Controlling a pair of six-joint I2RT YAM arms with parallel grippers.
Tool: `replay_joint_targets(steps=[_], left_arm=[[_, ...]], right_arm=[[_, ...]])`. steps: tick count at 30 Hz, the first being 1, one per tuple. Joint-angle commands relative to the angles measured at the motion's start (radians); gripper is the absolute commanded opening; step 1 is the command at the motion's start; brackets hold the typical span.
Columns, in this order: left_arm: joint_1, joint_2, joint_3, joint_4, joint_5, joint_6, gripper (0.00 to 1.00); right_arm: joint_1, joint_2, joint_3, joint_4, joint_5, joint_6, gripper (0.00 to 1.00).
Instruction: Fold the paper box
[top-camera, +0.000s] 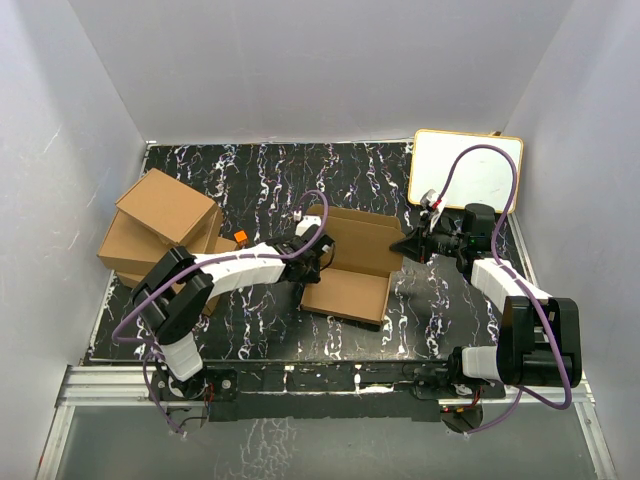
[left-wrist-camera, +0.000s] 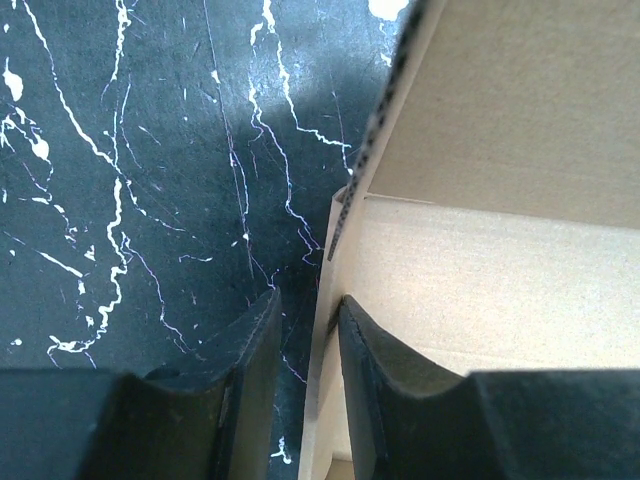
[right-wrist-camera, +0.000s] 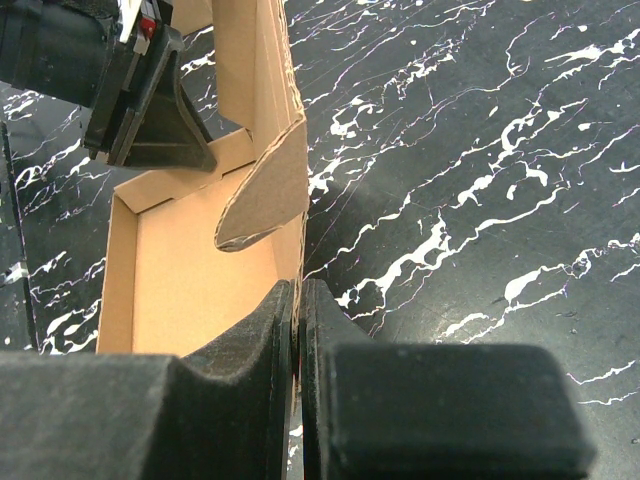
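The paper box (top-camera: 355, 265) lies open in the middle of the mat, its lid panel standing up at the back. My left gripper (top-camera: 318, 258) is at the box's left side wall. In the left wrist view the left gripper (left-wrist-camera: 310, 305) straddles that wall (left-wrist-camera: 330, 340): the inner finger (left-wrist-camera: 385, 370) touches it, the outer finger stands a little off, so it is open. My right gripper (top-camera: 408, 243) is shut on the right edge of the raised lid panel; the right wrist view shows the right gripper (right-wrist-camera: 298, 290) pinching the thin cardboard edge, with a rounded tuck flap (right-wrist-camera: 270, 190) just beyond.
A pile of ready-made brown boxes (top-camera: 160, 230) sits at the left of the black marbled mat (top-camera: 250, 170). A white board with a yellow rim (top-camera: 465, 170) lies at the back right. Grey walls close in three sides.
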Motion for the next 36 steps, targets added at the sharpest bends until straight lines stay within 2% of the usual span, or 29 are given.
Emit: replay_joint_targets(steps=[1,10,15,18,36], left_arm=[[-0.007,-0.004,-0.06,-0.104,0.041,0.035,0.28],[-0.008,0.005,-0.085,-0.095,0.03,0.025,0.27],[-0.009,0.009,-0.079,-0.117,-0.004,0.028,0.16],[-0.009,0.014,-0.073,-0.139,-0.03,0.034,0.0],[-0.028,0.061,0.017,-0.292,-0.193,0.084,0.0]], right_arm=[[0.001,-0.035,0.007,0.071,-0.014,-0.026,0.08],[0.001,-0.037,0.007,0.071,-0.017,-0.026,0.08],[0.001,-0.042,0.009,0.071,-0.016,-0.026,0.08],[0.002,-0.042,0.007,0.071,-0.015,-0.026,0.08],[0.002,-0.04,0.008,0.074,-0.016,-0.025,0.08]])
